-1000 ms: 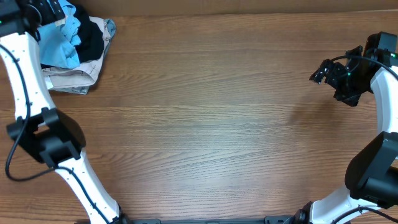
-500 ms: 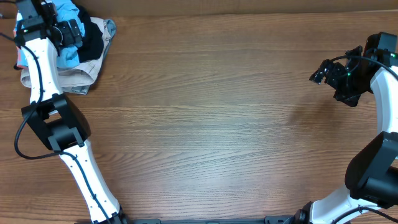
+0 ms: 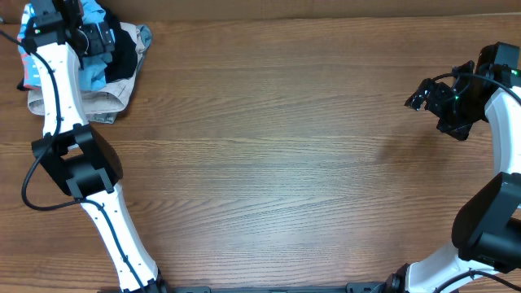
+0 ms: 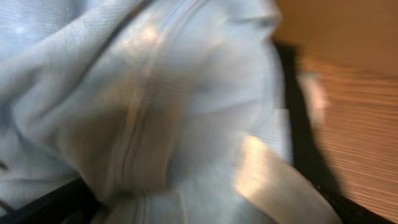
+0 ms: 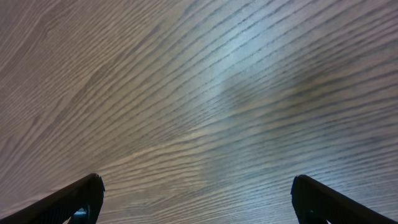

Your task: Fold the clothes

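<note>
The clothes, a crumpled light sky-blue T-shirt (image 3: pixel 91 72), lie on a pile at the table's far left corner. My left gripper (image 3: pixel 92 37) is down on that pile, and the arm hides part of the shirt. In the left wrist view, blurred pale blue fabric (image 4: pixel 155 93) fills nearly the whole frame, with dark fingertips only at the bottom corners, wide apart; the jaws stand open with cloth bulging between them. My right gripper (image 3: pixel 423 94) hovers at the far right, open over bare wood, its two dark fingertips (image 5: pixel 78 199) far apart with nothing between them.
A black garment (image 3: pixel 124 50) lies beside the blue shirt, and a beige folded garment (image 3: pixel 94 102) sits under both. The wooden table (image 3: pixel 285 163) stretches between the arms. A tan wall edge (image 3: pixel 326 8) runs along the back.
My left arm has swung in from the left edge, bringing its gripper onto the clothes pile. The right arm has not moved.
</note>
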{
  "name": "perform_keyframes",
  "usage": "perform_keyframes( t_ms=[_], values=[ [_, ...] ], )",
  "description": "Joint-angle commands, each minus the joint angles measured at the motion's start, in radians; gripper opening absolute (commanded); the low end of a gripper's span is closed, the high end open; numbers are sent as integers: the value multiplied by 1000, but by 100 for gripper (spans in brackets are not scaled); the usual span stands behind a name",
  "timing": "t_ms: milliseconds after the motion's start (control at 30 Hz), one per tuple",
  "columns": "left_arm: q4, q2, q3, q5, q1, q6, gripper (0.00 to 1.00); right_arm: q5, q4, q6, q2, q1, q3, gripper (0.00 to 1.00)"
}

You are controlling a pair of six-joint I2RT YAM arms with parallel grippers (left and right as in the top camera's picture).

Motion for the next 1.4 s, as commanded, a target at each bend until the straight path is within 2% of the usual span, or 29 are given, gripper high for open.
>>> perform_keyframes(
  t_ms=[0,200,433,767,1033,1367],
  values=[
    [-2,-181,25,67,-24,5,100,-16,20,-1,-10,4,5,100],
    [-69,-357,25,69,-32,5,100,-101,72,-42,-11,4,18,100],
    [-185,-474,25,71,-34,-45,100,-121,42,-110,-60,21,118,100],
    [-338,-475,23,71,-34,-44,100,-90,15,-191,-322,106,208,100],
    [-340,-475,23,70,-34,-43,100,-73,-20,-190,-510,121,208,100],
    [-340,-475,23,70,-34,-43,100,-120,-158,-180,-593,121,208,100]
  ],
)
